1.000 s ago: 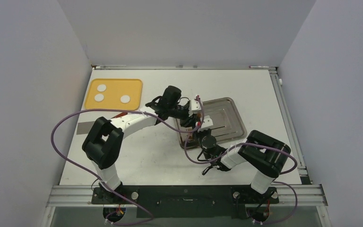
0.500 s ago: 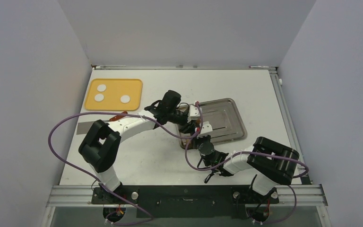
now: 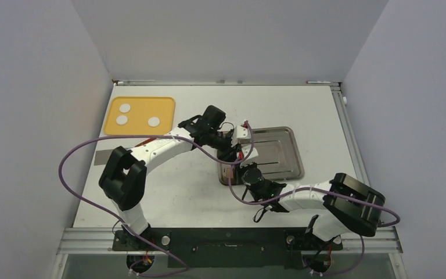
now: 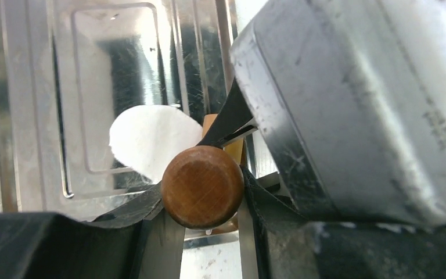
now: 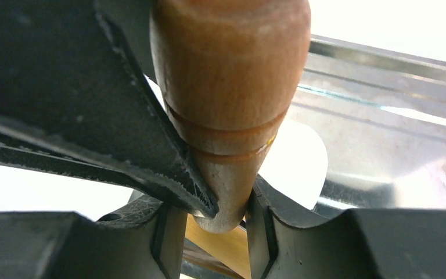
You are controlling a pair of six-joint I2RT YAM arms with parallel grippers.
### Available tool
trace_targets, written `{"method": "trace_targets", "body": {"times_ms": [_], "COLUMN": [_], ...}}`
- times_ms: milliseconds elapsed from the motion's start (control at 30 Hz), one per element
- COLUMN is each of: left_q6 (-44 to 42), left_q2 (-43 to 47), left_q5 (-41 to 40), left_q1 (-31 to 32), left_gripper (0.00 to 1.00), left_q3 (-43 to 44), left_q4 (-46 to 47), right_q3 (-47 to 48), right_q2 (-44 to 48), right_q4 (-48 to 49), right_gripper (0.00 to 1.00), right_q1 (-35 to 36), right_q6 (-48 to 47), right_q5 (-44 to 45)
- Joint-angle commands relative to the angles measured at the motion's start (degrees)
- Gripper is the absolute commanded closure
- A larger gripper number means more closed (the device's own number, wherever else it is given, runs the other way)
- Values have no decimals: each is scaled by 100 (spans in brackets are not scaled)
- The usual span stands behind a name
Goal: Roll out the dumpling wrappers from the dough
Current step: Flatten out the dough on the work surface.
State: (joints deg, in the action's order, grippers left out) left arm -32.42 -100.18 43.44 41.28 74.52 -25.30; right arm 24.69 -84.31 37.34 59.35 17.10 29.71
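Right elbow has swung outward; left hand (image 3: 244, 143) and right hand (image 3: 245, 169) each clamp the rolling pin (image 5: 226, 87) above the dumpling wrapper (image 4: 145, 136) on the tray (image 3: 280, 156).

Near-left corner of metal tray (image 3: 280, 145) crowded: left gripper (image 3: 243, 143) and right gripper (image 3: 245, 167) both clamp the rolling pin (image 4: 203, 186) there, arms and cables converging. Tray's right half lies open from above. Yellow board (image 3: 145, 107) stands well apart at far left, dough lumps (image 3: 154, 121) dotting it.
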Motion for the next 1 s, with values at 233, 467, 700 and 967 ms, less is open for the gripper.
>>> {"method": "trace_targets", "body": {"times_ms": [233, 467, 700, 967], "left_q6": [-765, -691, -693, -336], "left_q2": [-707, -1463, -1621, -1171], "left_q5": [-213, -330, -431, -106], "left_q1": [554, 581, 588, 613], "left_gripper": [100, 100, 100, 100], "left_q3": [2069, 2377, 1587, 168], "left_q4": [-1784, -1331, -979, -407], "right_q3": [1166, 947, 302, -94], "right_q2": [-19, -553, -1108, -1058], "right_q4": [-439, -217, -171, -508], "right_gripper": [92, 92, 92, 92], "right_q1": [-1198, -1729, -1583, -787], "right_q6": [-1998, -2512, -1653, -454], "right_q5": [-1568, -1775, -1988, -1464]}}
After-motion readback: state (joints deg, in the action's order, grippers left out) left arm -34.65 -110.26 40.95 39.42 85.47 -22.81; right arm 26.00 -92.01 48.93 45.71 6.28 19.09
